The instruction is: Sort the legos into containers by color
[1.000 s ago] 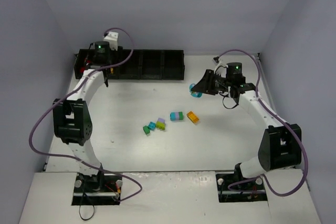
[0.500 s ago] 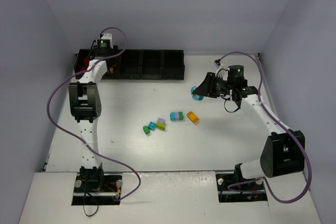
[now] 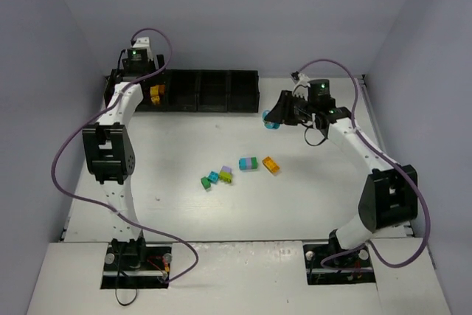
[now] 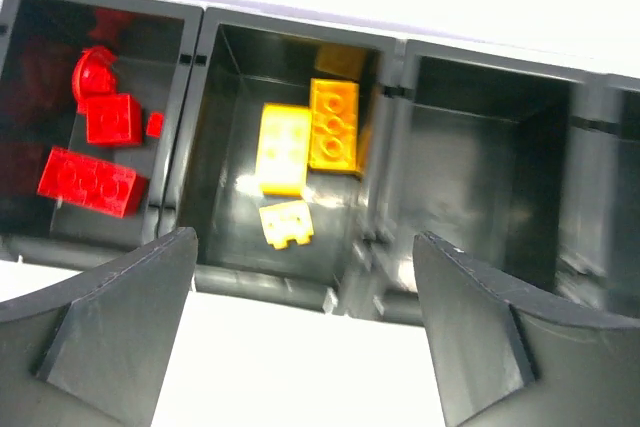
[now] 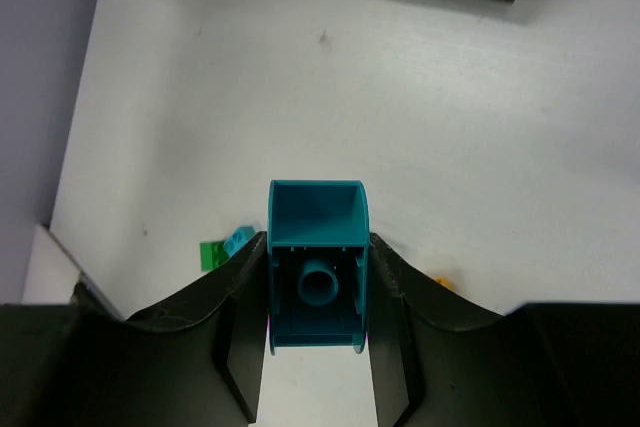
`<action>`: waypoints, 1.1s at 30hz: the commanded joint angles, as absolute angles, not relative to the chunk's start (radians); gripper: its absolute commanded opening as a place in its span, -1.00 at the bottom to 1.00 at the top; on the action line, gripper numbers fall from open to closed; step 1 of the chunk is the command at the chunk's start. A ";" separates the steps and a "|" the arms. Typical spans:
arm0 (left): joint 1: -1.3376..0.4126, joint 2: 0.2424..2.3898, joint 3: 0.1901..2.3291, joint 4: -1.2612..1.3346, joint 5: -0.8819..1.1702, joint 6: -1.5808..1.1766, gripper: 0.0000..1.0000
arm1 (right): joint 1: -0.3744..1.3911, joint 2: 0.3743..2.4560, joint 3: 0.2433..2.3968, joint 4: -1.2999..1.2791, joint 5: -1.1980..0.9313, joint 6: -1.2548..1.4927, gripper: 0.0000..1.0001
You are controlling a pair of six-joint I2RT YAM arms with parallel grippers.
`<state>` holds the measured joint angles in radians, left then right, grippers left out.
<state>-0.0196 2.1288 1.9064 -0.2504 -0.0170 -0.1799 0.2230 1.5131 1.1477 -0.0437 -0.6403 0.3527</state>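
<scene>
The black five-compartment tray (image 3: pixel 214 101) stands at the back left. In the left wrist view its first compartment holds red bricks (image 4: pixel 88 179) and the second holds yellow and orange bricks (image 4: pixel 308 137); the third (image 4: pixel 480 172) looks empty. My left gripper (image 4: pixel 300 347) is open and empty, above the tray's left end. My right gripper (image 5: pixel 318 317) is shut on a cyan rounded brick (image 5: pixel 318 262) and holds it above the table, right of the tray's right end (image 3: pixel 271 119). Loose bricks lie mid-table: green, cyan and lilac-green ones (image 3: pixel 217 177), a cyan-lilac pair (image 3: pixel 248 163), an orange one (image 3: pixel 271 165).
Grey walls close in the table on three sides. The tray's two right compartments (image 3: pixel 230 92) look dark and their contents cannot be told. A small dark speck (image 5: pixel 322 39) marks the table near the tray.
My right gripper still holds the cyan brick and has barely moved. My left gripper has opened wider above the tray's left end.
</scene>
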 commanded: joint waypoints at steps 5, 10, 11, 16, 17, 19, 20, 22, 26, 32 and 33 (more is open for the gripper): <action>-0.156 1.789 1.703 -0.311 0.057 -0.299 0.65 | 0.342 1.782 1.521 0.031 -0.276 0.291 -0.99; -0.268 1.627 1.464 -0.373 0.051 -0.310 0.65 | 0.371 1.960 1.721 0.063 -0.141 0.295 -0.99; -0.296 1.603 1.427 -0.376 0.055 -0.320 0.65 | 0.373 2.017 1.777 0.069 -0.111 0.293 -0.98; -0.373 1.474 1.260 -0.411 0.051 -0.339 0.65 | 0.382 2.157 1.922 0.071 -0.060 0.270 -0.85; -0.385 1.438 1.215 -0.422 0.042 -0.342 0.65 | 0.382 2.189 1.940 0.072 -0.046 0.268 -0.83; -0.414 1.387 1.175 -0.423 0.029 -0.350 0.65 | 0.382 2.232 1.989 0.080 -0.044 0.262 -0.78; -0.420 1.373 1.140 -0.423 0.031 -0.354 0.65 | 0.382 2.246 2.008 0.083 -0.044 0.259 -0.76; -0.433 1.345 1.112 -0.423 0.037 -0.362 0.64 | 0.385 2.287 2.061 0.084 -0.046 0.250 -0.75; -0.445 1.319 1.066 -0.428 0.032 -0.370 0.65 | 0.390 2.336 2.129 0.089 -0.049 0.229 -0.60; -0.459 1.299 1.045 -0.414 0.051 -0.341 0.65 | 0.393 2.384 2.161 0.097 -0.066 0.218 0.00; -0.462 1.299 1.043 -0.410 0.055 -0.333 0.65 | 0.393 2.382 2.161 0.097 -0.074 0.212 0.12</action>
